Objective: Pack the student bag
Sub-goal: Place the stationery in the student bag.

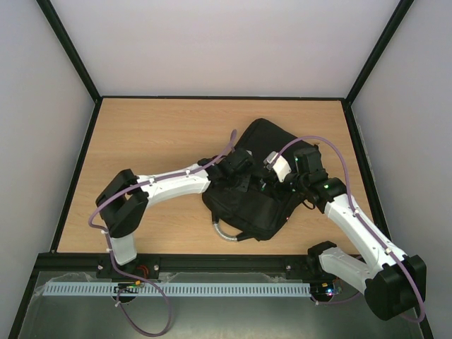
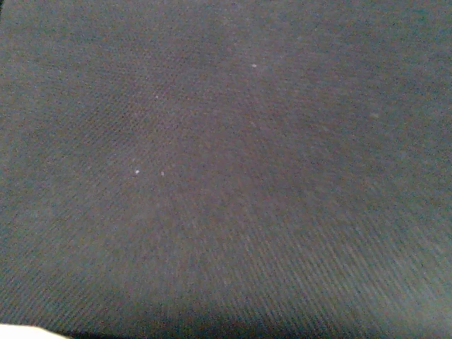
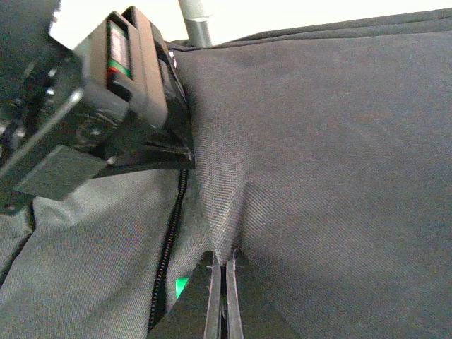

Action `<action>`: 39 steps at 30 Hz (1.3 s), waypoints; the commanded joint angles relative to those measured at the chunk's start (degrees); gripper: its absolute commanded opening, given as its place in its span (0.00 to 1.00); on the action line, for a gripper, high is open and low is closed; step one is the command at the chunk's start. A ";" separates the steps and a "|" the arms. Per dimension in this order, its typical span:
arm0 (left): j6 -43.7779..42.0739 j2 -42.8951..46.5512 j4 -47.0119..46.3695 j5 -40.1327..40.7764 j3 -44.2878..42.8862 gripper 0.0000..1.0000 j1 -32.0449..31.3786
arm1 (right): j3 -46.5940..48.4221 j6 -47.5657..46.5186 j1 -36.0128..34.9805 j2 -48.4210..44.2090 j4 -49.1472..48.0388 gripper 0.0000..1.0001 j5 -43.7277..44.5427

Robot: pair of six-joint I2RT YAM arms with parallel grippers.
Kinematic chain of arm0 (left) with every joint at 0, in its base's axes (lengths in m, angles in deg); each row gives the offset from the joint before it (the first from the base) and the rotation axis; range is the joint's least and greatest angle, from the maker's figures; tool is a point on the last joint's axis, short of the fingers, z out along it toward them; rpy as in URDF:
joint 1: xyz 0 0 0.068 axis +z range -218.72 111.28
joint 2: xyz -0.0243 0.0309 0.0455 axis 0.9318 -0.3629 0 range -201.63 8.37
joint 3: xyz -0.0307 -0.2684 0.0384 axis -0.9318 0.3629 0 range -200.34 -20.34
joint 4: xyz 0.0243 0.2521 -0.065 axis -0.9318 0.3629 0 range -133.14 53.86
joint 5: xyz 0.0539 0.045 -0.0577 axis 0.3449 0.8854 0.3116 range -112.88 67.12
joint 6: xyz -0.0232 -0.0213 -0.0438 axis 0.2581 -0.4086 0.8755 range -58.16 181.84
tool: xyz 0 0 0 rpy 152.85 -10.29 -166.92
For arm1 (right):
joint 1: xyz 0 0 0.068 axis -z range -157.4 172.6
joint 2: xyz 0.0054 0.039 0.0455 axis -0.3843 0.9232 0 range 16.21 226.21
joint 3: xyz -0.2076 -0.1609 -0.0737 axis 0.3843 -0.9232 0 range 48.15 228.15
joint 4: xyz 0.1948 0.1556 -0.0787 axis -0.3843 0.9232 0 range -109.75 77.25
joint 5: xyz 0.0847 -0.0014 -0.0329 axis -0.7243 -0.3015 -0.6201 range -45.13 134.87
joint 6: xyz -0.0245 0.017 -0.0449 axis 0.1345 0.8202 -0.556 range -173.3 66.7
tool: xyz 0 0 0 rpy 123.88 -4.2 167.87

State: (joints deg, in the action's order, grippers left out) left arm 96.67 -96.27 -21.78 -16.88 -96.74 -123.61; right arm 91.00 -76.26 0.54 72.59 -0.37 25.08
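Bag [image 1: 261,210] lies on the table [image 1: 155,134], under both arms. Right gripper [image 3: 224,267] has its jaws shut tight on a raised fold of the fabric beside the zip [image 3: 168,247], likely tenting the cloth to get the opening apart. Left gripper [image 3: 182,150], also shut, sits at the fold's far end. Its hold is hidden.

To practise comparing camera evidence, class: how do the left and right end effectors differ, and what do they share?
The right end effector pinches a fold of the student bag between shut fingers; whether the left end effector holds anything cannot be seen, its wrist view showing only black fabric. The left reaches in from the bag's left, the right from its right. Both are shut, over the bag's middle.
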 commanded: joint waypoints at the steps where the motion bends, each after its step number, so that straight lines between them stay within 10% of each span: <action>1: -2.28 5.71 -0.72 -0.01 0.94 0.05 -1.41 | 0.15 -0.85 -0.26 0.35 0.70 0.01 -3.75; 11: -4.23 22.81 8.25 1.34 8.23 0.47 -0.77 | 0.04 -2.20 -0.26 1.26 1.36 0.02 -3.98; 15: -2.02 29.62 2.63 -0.61 17.01 0.73 9.26 | 1.15 -6.22 -0.24 1.83 6.42 0.42 -6.91; 23: -1.46 31.10 -4.53 -10.25 25.85 0.75 19.50 | 11.98 -7.17 -0.24 2.53 19.40 0.56 -10.96; 29: 1.01 27.81 -10.40 -16.68 29.66 0.73 20.61 | 17.43 -2.00 -0.26 9.40 16.28 0.32 0.28; 39: 3.03 28.35 -18.07 -22.42 37.30 0.69 19.22 | 12.61 -1.18 -0.28 17.40 11.22 0.31 10.58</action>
State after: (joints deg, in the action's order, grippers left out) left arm 98.57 -68.23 -34.83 -35.96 -61.75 -103.57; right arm 106.67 -78.08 0.47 88.57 12.20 29.93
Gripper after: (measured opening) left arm 0.696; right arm 0.309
